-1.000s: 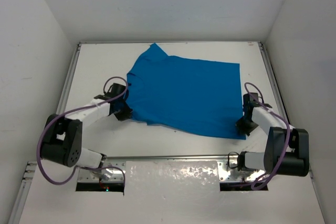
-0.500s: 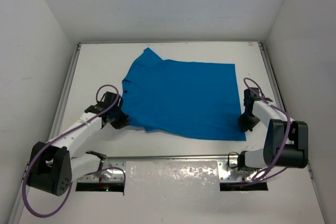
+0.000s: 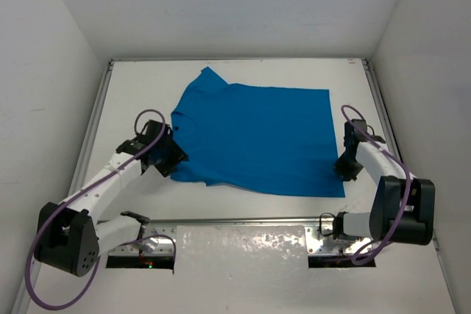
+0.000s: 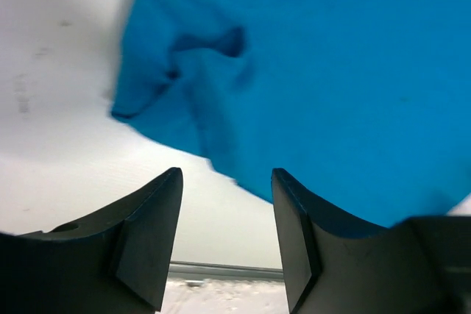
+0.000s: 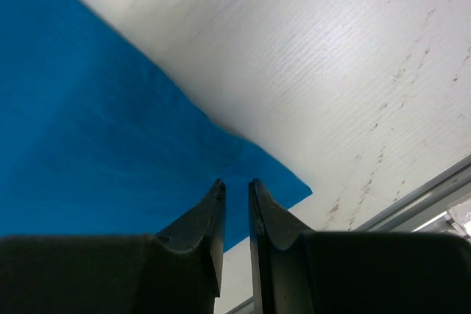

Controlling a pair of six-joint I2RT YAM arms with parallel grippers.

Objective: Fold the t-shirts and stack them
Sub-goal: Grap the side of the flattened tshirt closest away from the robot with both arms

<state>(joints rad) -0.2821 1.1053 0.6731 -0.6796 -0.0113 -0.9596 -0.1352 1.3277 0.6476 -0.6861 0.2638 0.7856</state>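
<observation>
The t-shirt [image 3: 257, 137] lies spread on the bench [image 3: 140, 93], roughly in the middle, collar end to the left and hem to the right. It looks mostly flat, with one sleeve [image 3: 210, 75] poking toward the far side. No fold shows in it, so the work appears to be at its start: the cloth is laid out, while the folding and the stacking are both left to do. Only this one shirt is visible, and there is no pile.

The left pincer [image 3: 175, 158] sits at the shirt's near-left edge. In the left wrist view its jaws stand well spread and nothing is caught between them; the cloth lies just beyond the tips. The right pincer [image 3: 344, 170] is at the near-right hem corner. Its jaws are only a thin slit apart, and no cloth can be seen pinched in that slit.

The near-left part of the shirt is rumpled [image 4: 199, 64], and whether the near sleeve is tucked under cannot be told. The left wrist view is soft and cuts off most of the shirt. The right wrist view shows only the hem corner [image 5: 287, 189] and bare bench.
</observation>
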